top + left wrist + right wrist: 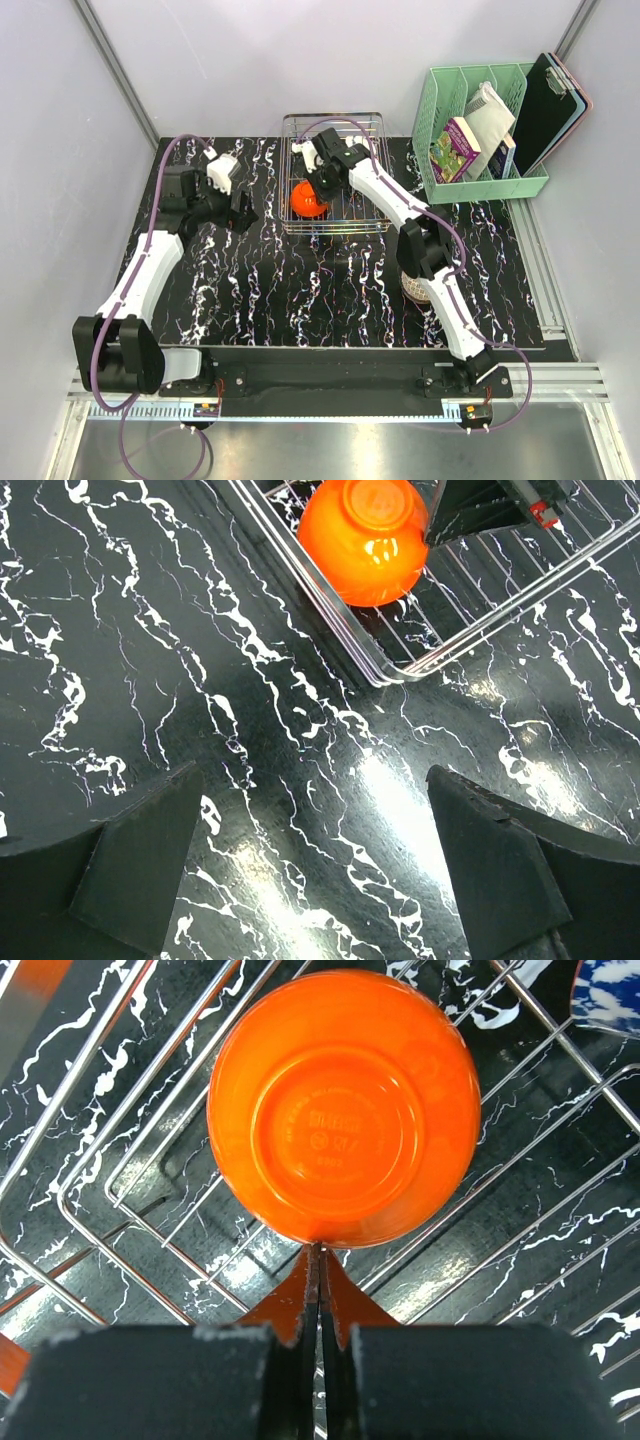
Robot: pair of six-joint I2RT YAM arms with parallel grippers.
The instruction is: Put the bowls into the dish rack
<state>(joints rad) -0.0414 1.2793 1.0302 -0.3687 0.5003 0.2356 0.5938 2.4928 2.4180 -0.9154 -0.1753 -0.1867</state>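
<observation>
Lying upturned inside the silvery wire dish rack [380, 675], the glossy orange-red round bowl [343, 1110] is judged placed; the right gripper [318, 1260] is seen closed on nothing at its rim; the left gripper [312, 775] is spread wide; withdrawal is called for next.

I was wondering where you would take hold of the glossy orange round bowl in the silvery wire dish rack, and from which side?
Probably from above, across the raised foot ring: the glossy orange round bowl lies base up in the silvery wire dish rack, so its rim faces the wires and the smooth dome would likely slip.
</observation>
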